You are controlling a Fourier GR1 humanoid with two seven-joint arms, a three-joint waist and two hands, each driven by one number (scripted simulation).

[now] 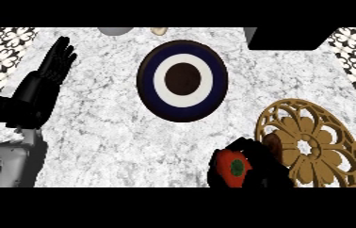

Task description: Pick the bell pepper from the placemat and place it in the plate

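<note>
The surface [104, 128] is white and grey stone with thin dark lines all over it. It fills most of the head view. At the far left corner and the far right corner there is a floor [14, 45] with a black and white flower pattern.

A round plate [212, 81] lies in the middle of the surface. It is dark blue with a white ring and a dark brown spot inside. Nothing is on it.

A gold placemat [316, 162] lies near the right edge, toward the near side. It is round and full of holes, like a big flower.

A black box [288, 37] sits at the far edge, on the right.

The left hand [52, 64] rests by the left edge with its fingers straight and up. It holds nothing.

The right hand [268, 168] is at the near edge, just beside the placemat. Its fingers are curled round the bell pepper [233, 168].

The bell pepper is red with a green top. It is off the placemat and well apart from the plate.

A small grey thing [115, 30] and a small tan thing [158, 30] sit at the far edge.
</note>
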